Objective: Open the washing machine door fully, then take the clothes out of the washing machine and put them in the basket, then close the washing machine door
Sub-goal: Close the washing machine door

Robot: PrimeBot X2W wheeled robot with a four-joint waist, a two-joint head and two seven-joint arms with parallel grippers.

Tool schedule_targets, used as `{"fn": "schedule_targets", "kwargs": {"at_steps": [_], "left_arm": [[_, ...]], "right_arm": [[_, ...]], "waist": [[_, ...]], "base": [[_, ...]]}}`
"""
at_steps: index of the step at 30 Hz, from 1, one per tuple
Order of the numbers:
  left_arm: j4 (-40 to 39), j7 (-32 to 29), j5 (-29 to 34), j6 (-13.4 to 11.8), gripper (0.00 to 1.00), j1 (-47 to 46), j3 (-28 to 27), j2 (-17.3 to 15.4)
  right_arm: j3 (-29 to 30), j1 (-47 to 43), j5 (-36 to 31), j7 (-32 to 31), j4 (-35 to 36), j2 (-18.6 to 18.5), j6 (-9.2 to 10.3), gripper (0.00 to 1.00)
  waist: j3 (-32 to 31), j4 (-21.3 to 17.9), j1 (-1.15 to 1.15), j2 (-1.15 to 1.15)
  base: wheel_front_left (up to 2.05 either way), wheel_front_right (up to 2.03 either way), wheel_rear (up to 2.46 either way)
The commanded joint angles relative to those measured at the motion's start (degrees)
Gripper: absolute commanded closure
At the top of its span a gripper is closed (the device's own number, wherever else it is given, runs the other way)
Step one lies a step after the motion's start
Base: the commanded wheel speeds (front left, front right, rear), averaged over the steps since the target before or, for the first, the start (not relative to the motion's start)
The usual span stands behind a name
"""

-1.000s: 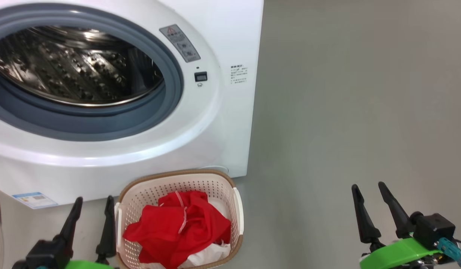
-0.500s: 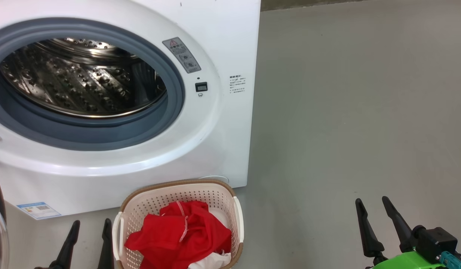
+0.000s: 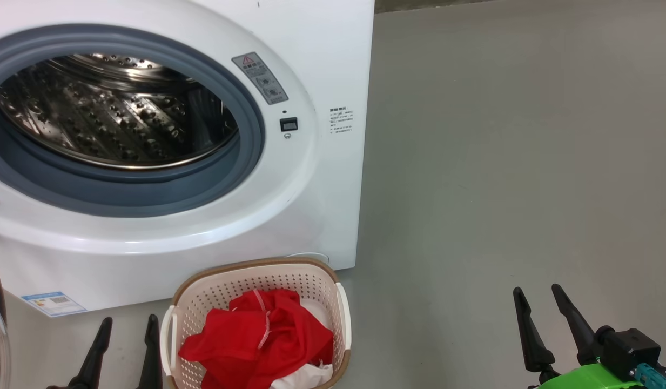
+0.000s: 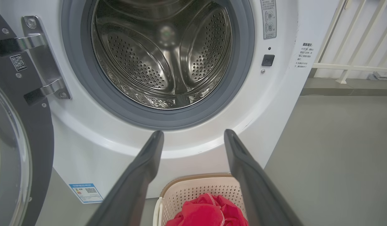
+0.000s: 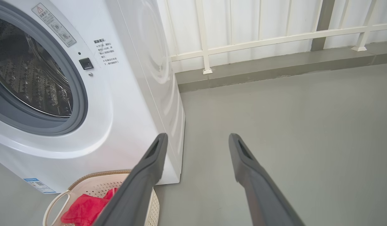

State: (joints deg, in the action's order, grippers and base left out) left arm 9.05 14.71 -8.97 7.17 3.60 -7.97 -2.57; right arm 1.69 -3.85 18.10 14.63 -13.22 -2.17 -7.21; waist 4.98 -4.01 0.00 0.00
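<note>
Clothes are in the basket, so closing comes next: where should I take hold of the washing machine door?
Probably the black rim of the washing machine door, well away from the hinge, with the left gripper, its jaws open, coming from the robot's left, behind the open door. The bulging glass offers nothing to pinch.

Bare grey floor (image 3: 500, 162) spreads at my right; white railing (image 5: 275, 40) on a grey kerb (image 5: 275, 67) crosses the upper frame.
</note>
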Motion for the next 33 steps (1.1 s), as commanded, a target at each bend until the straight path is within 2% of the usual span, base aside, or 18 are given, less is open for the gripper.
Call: {"fn": "schedule_targets", "kwargs": {"at_steps": [1,9,33], "left_arm": [[-1.55,0.29,-0.05,0.32,0.00,-1.15,-1.99,-0.32],[-1.40,0.29,-0.61,0.32,0.00,-1.34,-1.54,-0.32],[-1.82,0.29,-1.14,0.32,0.00,-1.43,-1.62,-0.31]], "right_arm": [[-1.02,0.77,-0.18,0.37,1.23,-0.71,-0.28,0.00],[-1.03,0.69,-0.20,0.37,1.26,-0.71,-0.28,0.00],[-1.20,0.84,0.22,0.37,0.72,-0.71,-0.28,0.00]], "waist": [[-0.04,0.02,0.00,0.00],[-0.14,0.24,0.00,0.00],[-0.23,0.81,0.00,0.00]], "base": [[0.00,0.00,0.00],[-0.42,0.42,0.00],[-1.14,1.14,0.00]]}}
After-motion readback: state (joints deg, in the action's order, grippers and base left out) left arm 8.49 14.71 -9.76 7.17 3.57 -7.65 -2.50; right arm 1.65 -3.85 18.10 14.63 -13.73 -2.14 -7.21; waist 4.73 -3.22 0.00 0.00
